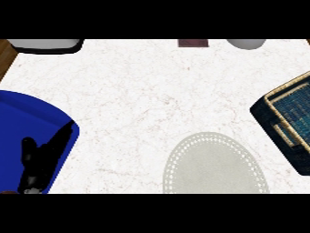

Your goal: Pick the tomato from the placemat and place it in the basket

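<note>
Red is nowhere to be seen: no tomato shows on the pale oval placemat (214, 166), on the white marble counter (157, 86), or in the woven basket (305, 123) at the right edge. Where it is I cannot tell. Only the left hand (40, 161) shows, low on the left over a blue tray (9, 118), fingers straight and relaxed, holding nothing. The right hand is out of view. I'd judge the step unclear, either not begun or being done out of sight. Next, the tomato must be found.
</note>
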Robot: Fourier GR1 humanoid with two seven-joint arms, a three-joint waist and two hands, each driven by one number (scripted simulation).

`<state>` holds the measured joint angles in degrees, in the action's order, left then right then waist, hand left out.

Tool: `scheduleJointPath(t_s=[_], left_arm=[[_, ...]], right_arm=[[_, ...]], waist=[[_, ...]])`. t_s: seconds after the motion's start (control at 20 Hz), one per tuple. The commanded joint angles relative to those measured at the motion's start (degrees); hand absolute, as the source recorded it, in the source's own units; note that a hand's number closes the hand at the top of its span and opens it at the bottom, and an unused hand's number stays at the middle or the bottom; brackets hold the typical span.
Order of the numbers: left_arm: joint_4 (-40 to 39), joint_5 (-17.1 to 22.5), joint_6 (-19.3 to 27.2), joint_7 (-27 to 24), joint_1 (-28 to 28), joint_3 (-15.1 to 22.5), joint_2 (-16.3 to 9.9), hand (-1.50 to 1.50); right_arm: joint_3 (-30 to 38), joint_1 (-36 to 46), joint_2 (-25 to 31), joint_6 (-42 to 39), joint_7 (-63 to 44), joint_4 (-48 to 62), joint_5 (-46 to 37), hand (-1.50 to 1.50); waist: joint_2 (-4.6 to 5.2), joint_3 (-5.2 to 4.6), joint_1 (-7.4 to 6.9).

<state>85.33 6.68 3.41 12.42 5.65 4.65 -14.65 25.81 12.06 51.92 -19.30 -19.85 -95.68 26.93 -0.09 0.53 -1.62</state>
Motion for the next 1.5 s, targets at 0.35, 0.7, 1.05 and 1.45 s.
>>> scheduleJointPath(t_s=[0.35,0.7,1.05,1.45], left_arm=[[-3.4,0.9,-2.0,2.4,3.0,-0.5,-0.2,0.0],[-3.4,-0.4,-0.4,5.1,1.0,-0.2,1.0,0.0],[-1.9,-1.1,-0.6,4.4,2.5,-0.3,1.1,0.0],[-4.0,-1.2,-1.7,3.0,1.8,-1.0,1.2,0.0]], right_arm=[[-4.3,2.6,4.0,-0.9,14.1,17.0,-18.9,1.5],[-5.1,9.7,6.8,-4.4,26.9,29.5,-23.0,-1.5],[-2.6,15.6,5.9,-4.0,30.4,41.3,-22.4,-1.5],[3.1,20.4,13.6,-8.5,29.2,57.0,-19.8,-1.5]], waist=[[0.69,-0.45,0.0],[0.46,-0.47,0.31],[0.34,-0.48,0.45],[0.6,-0.45,0.32]])
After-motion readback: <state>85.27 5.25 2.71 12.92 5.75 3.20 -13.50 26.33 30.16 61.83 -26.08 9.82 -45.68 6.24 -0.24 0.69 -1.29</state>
